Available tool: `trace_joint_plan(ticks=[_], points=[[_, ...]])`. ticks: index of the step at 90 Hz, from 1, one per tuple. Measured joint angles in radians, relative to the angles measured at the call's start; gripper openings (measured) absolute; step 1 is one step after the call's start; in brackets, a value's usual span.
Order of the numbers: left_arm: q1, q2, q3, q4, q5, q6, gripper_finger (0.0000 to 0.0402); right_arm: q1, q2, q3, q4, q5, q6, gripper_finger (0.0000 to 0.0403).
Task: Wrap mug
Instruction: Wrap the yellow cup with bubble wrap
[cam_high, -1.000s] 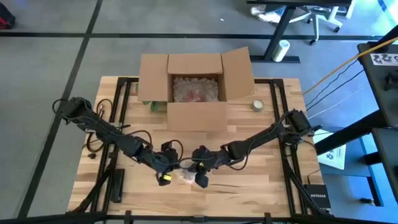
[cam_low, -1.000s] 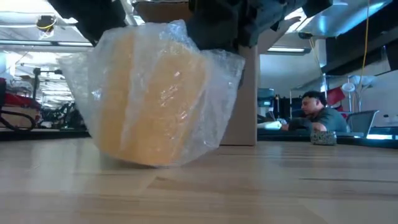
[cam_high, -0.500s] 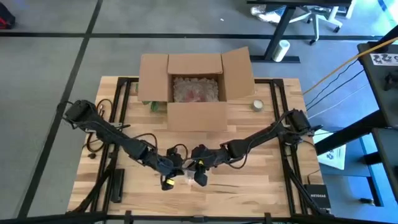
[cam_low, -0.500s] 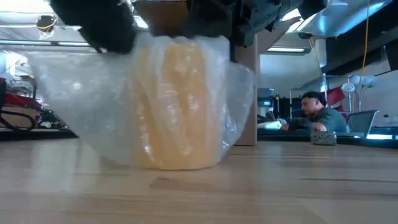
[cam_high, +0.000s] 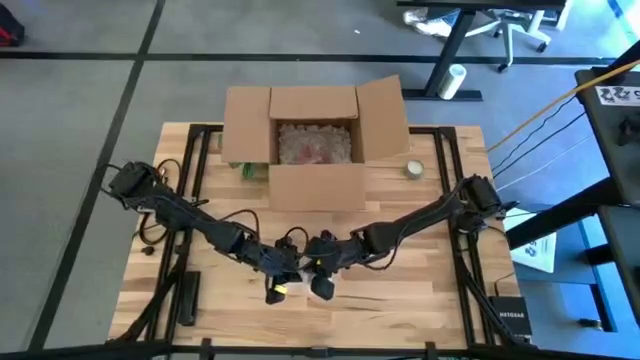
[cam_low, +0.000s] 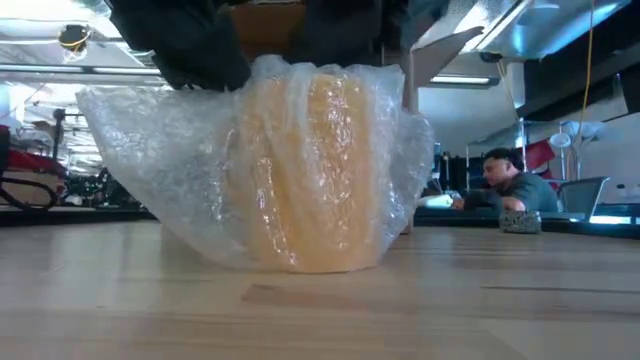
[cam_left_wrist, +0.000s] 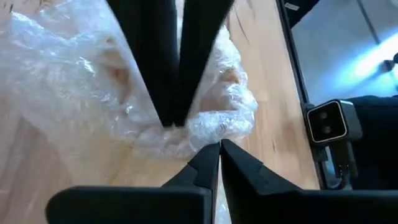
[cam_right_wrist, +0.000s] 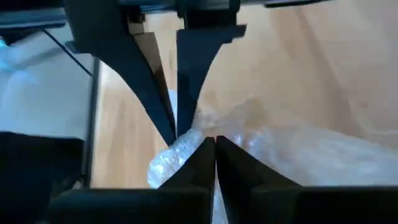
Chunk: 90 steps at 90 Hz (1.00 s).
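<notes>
Both grippers pinched on bubble wrap around mug, front-centre of table.

The mug (cam_low: 305, 170), apparently orange, stands upright on the table (cam_high: 420, 290) inside bubble wrap (cam_low: 160, 150). Left gripper (cam_high: 283, 272) and right gripper (cam_high: 316, 268) meet above it, fingers closed on the wrap. A "NETGEAR" box (cam_high: 511, 321) sits at the table's corner.

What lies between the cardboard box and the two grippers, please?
Only bare wooden table shows between the cardboard box and the left gripper and right gripper in the high view.
</notes>
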<state>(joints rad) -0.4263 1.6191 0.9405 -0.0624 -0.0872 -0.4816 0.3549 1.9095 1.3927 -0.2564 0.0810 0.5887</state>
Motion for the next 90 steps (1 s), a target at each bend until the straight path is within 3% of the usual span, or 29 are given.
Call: trace_joint_plan(ticks=[14,36,65,90], points=[[0.0,0.001,-0.001,-0.005,-0.002,0.014,0.0,0.005,0.003,0.092,-0.069,-0.009,-0.022,0.0],[0.003,0.006,-0.006,0.0,-0.102,0.047,0.0,0.005,0.042,0.079,-0.095,-0.047,0.0,0.0],[-0.009,-0.007,-0.005,0.002,-0.103,0.063,0.0,0.006,0.075,0.083,-0.101,-0.053,0.008,0.0],[-0.04,-0.077,-0.003,-0.055,-0.11,0.063,0.0,0.005,0.064,0.12,-0.22,-0.022,-0.017,0.0]])
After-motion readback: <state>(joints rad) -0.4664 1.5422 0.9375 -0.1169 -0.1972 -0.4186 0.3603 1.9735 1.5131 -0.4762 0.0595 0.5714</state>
